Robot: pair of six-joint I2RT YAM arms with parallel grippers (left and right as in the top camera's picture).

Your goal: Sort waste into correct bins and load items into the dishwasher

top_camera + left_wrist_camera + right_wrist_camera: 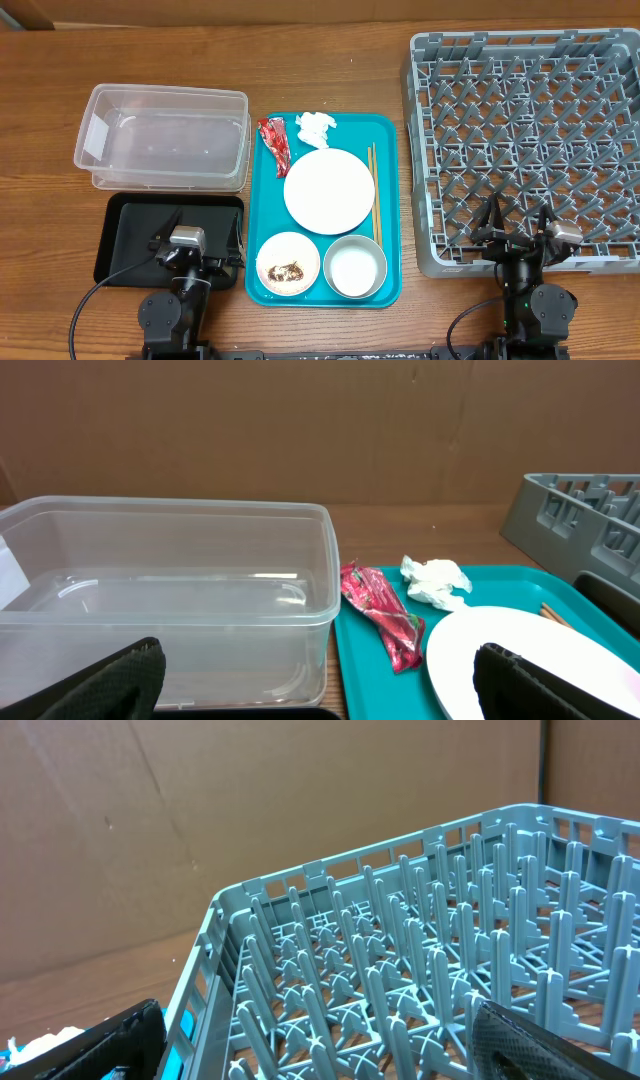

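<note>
On the teal tray [388,215] lie a red wrapper [275,141], a white tissue [315,127], a large white plate [329,190], chopsticks [374,196], a bowl with brown scraps [288,264] and an empty white bowl [355,267]. The clear tub [163,137] and black tray [130,236] sit at left. The grey dish rack [530,140] sits at right. My left gripper [192,246] is open and empty over the black tray. My right gripper [520,225] is open and empty over the rack's near edge. The left wrist view shows the tub [170,590], wrapper [382,613], tissue [434,580] and plate [530,660].
The right wrist view shows the rack's upright pegs [420,980] just ahead of the fingers and brown cardboard behind. The wooden table [330,60] lies under everything. The small cup is not in view.
</note>
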